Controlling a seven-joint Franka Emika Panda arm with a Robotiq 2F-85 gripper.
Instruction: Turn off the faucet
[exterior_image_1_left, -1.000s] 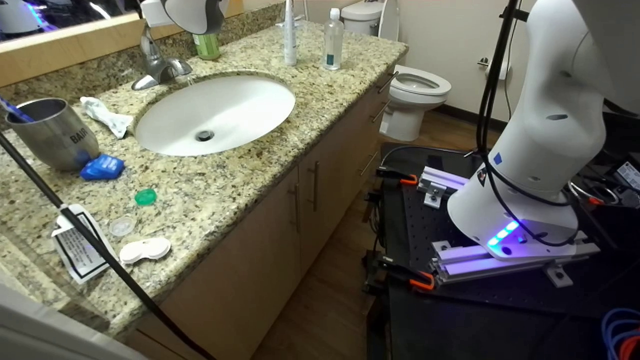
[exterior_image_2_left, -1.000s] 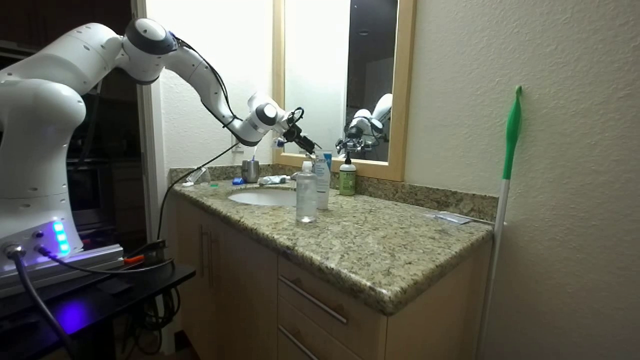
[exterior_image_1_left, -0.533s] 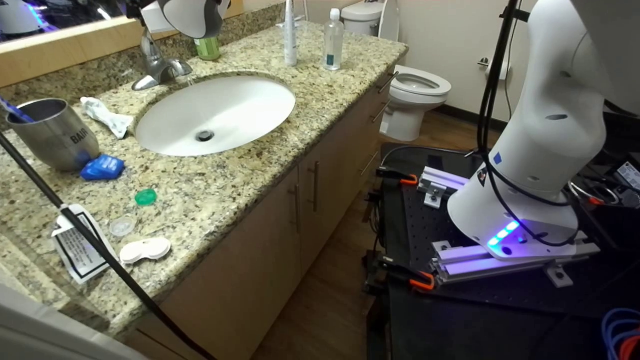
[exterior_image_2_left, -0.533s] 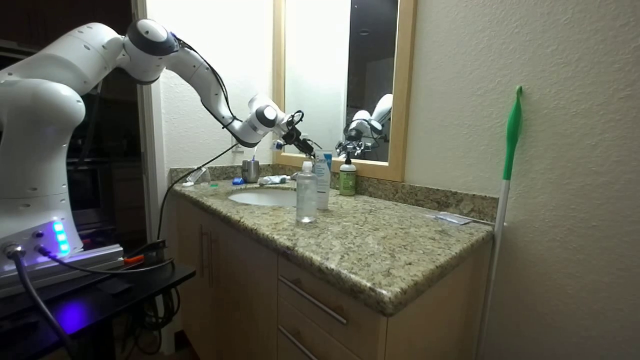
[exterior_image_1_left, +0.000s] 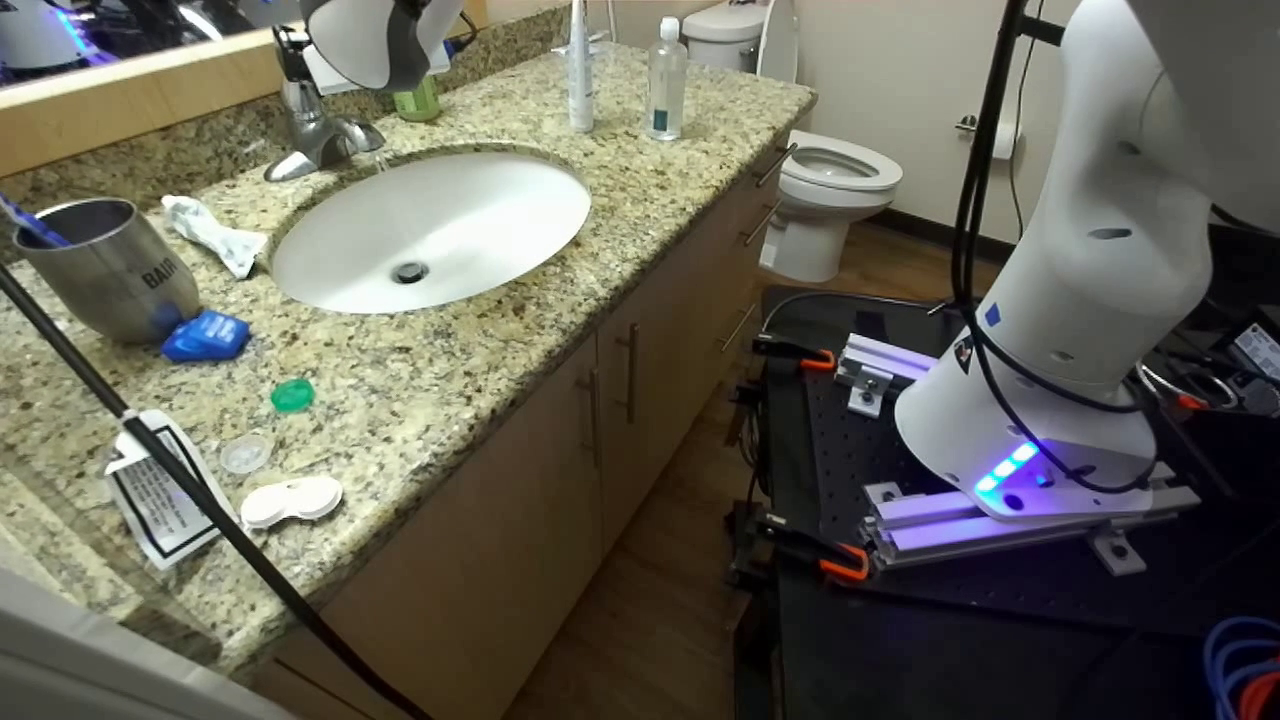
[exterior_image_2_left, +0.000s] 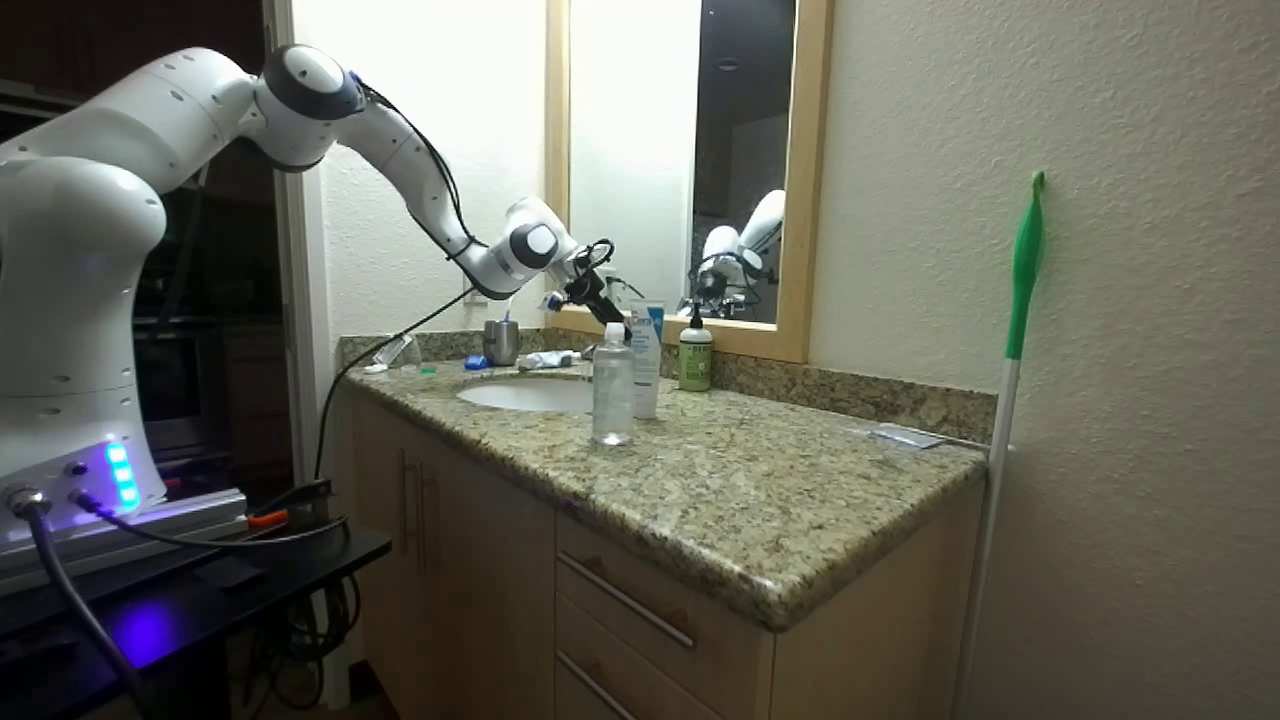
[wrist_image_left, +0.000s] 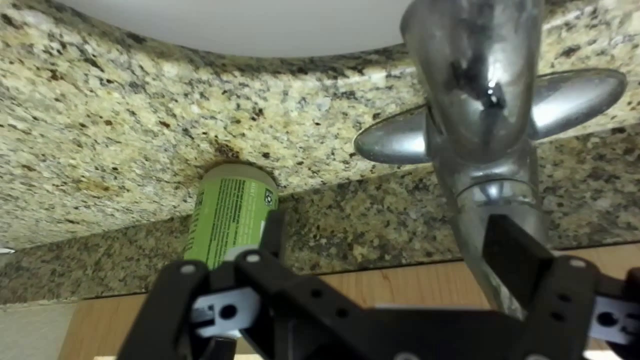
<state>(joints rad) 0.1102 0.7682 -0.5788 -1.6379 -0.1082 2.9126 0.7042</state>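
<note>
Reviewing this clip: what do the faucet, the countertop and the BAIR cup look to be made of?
Faucet: shiny metal, probably chrome-plated, given its bright highlights and mirror-like reflections.
Countertop: polished-looking stone, likely granite, from the speckled tan, grey and brown grain; natural or engineered, I can't tell.
Cup: satin metal, perhaps stainless steel, judging by its soft grey sheen.

Bathroom: toilet (exterior_image_1_left: 830, 205), vanity counter (exterior_image_2_left: 720, 490), oval basin (exterior_image_1_left: 490, 225), faucet (exterior_image_1_left: 322, 138), wall mirror (exterior_image_2_left: 630, 150).
</note>
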